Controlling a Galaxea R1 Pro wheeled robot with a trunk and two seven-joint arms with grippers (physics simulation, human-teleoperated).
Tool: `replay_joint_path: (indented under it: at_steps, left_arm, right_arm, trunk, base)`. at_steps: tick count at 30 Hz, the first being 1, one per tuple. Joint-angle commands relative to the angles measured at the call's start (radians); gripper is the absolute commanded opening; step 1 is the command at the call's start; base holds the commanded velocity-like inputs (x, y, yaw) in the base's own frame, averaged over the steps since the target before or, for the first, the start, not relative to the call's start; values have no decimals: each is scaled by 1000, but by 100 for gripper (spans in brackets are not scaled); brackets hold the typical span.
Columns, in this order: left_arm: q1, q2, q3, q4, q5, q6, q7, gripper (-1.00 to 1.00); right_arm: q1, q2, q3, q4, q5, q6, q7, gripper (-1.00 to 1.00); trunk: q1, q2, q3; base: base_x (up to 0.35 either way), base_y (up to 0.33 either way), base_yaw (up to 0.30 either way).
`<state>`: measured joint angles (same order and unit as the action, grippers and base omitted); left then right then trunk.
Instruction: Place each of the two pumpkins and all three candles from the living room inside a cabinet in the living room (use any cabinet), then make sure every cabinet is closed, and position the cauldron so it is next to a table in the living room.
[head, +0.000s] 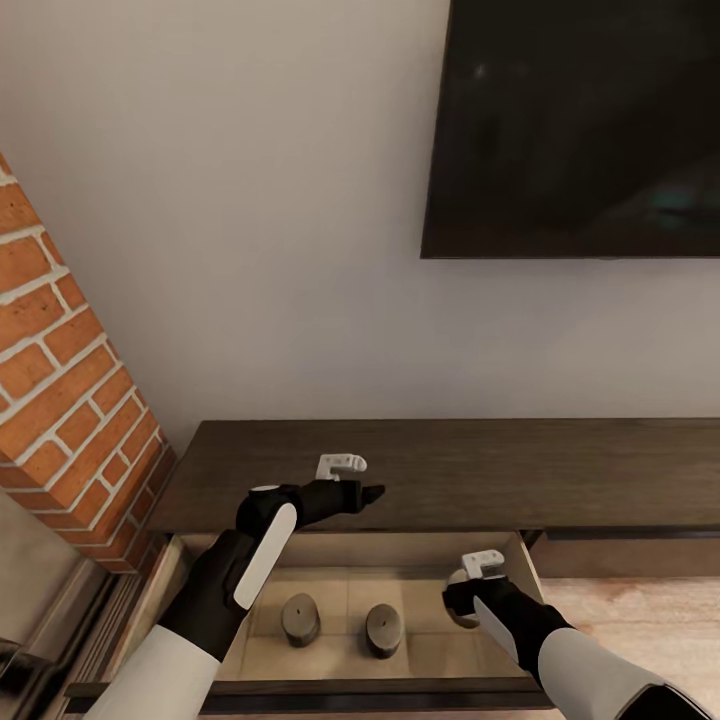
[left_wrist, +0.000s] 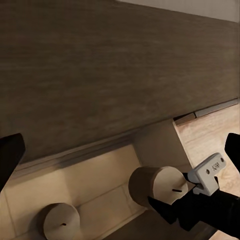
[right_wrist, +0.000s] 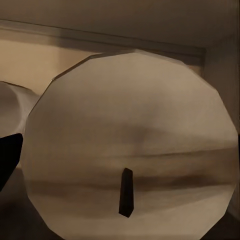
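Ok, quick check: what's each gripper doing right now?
Left gripper: open, empty, above the cabinet top.
Right gripper: shut on a candle, held over the open drawer.

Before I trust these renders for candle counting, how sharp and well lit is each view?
Head view: evenly lit and sharp, two candles standing in the open drawer. Left wrist view: slightly soft, cabinet top in dim light. Right wrist view: a candle top looms very close and blurry.
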<state>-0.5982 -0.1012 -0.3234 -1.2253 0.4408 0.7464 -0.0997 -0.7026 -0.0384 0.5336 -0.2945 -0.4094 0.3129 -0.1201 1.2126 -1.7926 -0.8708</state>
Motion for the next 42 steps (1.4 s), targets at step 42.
replay_joint_path:
  at_steps: [42]
  left_arm:
    - [23, -1, 1, 10, 1, -47, 0, 100]
  right_arm:
    - [0, 5, 0, 12, -1, -13, -15, -100]
  trunk:
    - [69, -126, -56]
  base:
    - [0, 0, 36]
